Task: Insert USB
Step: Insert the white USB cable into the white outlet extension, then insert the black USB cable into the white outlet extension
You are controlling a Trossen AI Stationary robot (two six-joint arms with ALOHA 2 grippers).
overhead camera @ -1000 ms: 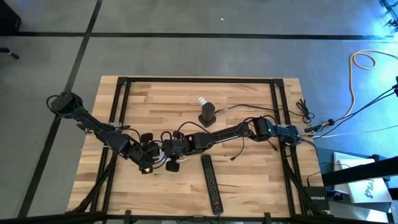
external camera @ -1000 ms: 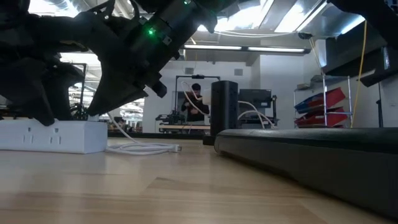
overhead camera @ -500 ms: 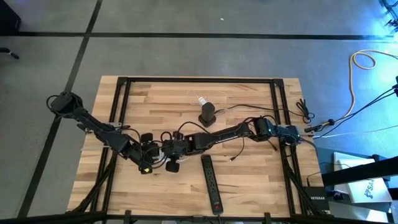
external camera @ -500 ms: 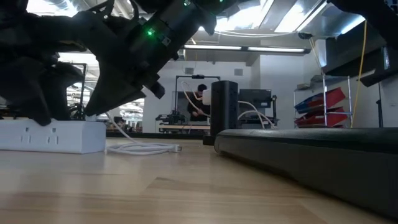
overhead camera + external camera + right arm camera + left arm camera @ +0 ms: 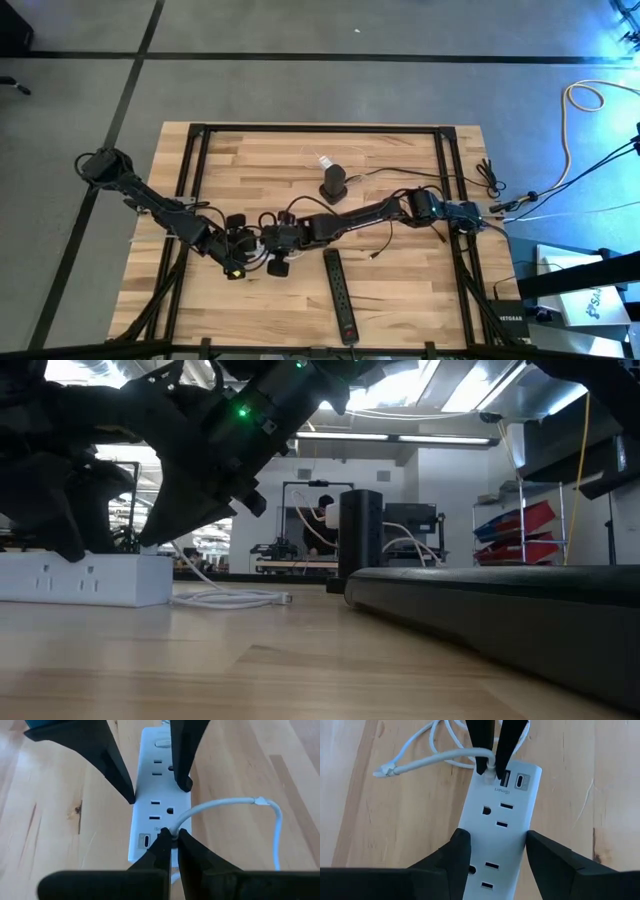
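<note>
- Against the earlier frames we see no change on the worktop: both arms, the white power strip point(image 5: 495, 827) and the cable hold the same places. Only the person point(image 5: 322, 520) in the room behind has shifted slightly.
- Our left gripper point(image 5: 495, 857) has its fingers clamped on the two long sides of the white power strip, which lies flat toward the front-left of the worktop point(image 5: 300, 155).
- Our right gripper point(image 5: 171, 841) has its fingers pinched together on the white USB plug point(image 5: 172, 833), which sits at the strip's USB port, beside a second small port.
- The white cable point(image 5: 435, 757) loops away over bare wood beside the strip.
- A black power strip point(image 5: 341, 293) lies near the front edge; a dark cylinder point(image 5: 334, 182) stands toward the back middle. Bare wood lies open around the grippers.
</note>
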